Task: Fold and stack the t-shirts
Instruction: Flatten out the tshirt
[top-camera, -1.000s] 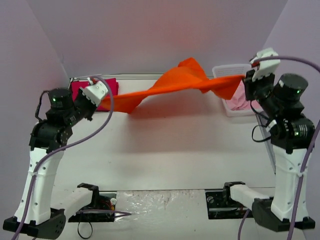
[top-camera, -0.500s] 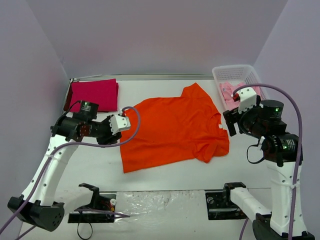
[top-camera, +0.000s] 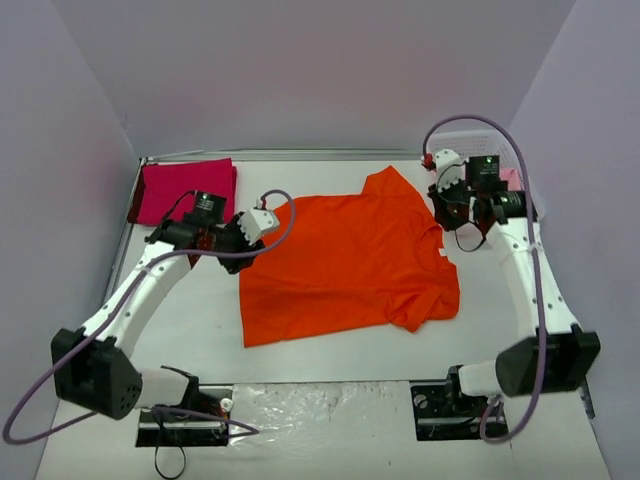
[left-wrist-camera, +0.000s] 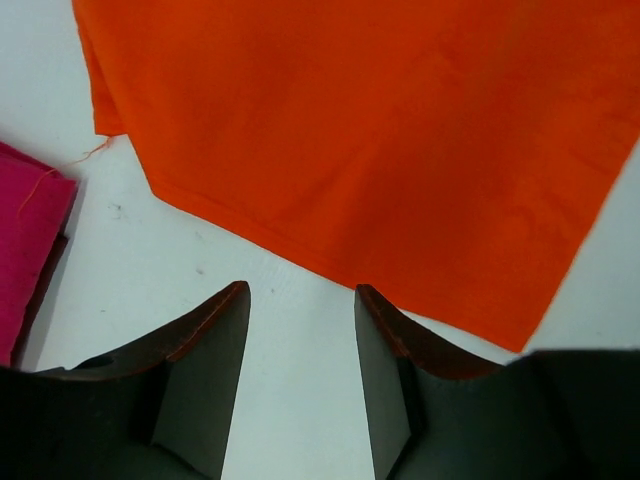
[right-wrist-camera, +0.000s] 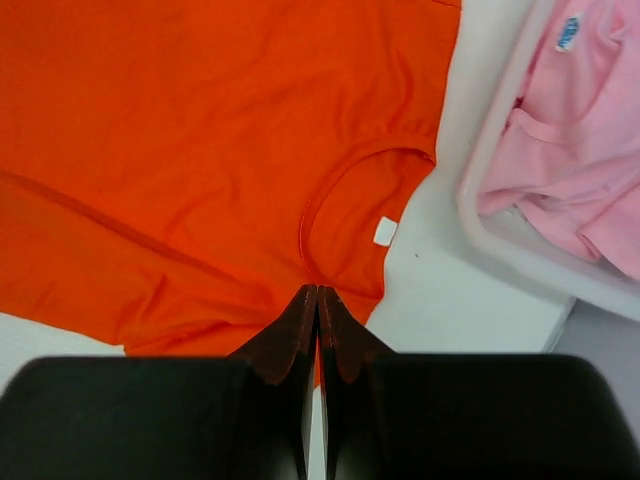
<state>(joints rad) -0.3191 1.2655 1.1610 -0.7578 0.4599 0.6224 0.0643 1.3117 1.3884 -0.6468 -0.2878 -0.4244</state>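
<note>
The bright orange t-shirt (top-camera: 345, 262) lies spread flat in the middle of the table. My left gripper (top-camera: 268, 222) is open and empty by its left edge. In the left wrist view the gripper (left-wrist-camera: 300, 292) is over bare table just short of the orange hem (left-wrist-camera: 380, 140). My right gripper (top-camera: 442, 205) is shut and empty, raised over the shirt's right side. In the right wrist view it (right-wrist-camera: 317, 290) is close to the collar (right-wrist-camera: 360, 200). The magenta-red t-shirt (top-camera: 185, 188) lies folded at the back left. The pale pink t-shirt (right-wrist-camera: 570, 150) lies crumpled in the basket.
The white lattice basket (top-camera: 470, 135) stands at the back right, partly behind my right arm; its rim (right-wrist-camera: 500, 215) lies just right of the orange collar. The folded magenta shirt's edge (left-wrist-camera: 25, 240) lies close to my left gripper. Purple walls enclose the table.
Both grippers held the orange shirt stretched in the air, then let it go, and it now lies flat. My right gripper has shut again and moved down beside the basket. My left arm has moved down and inward.
</note>
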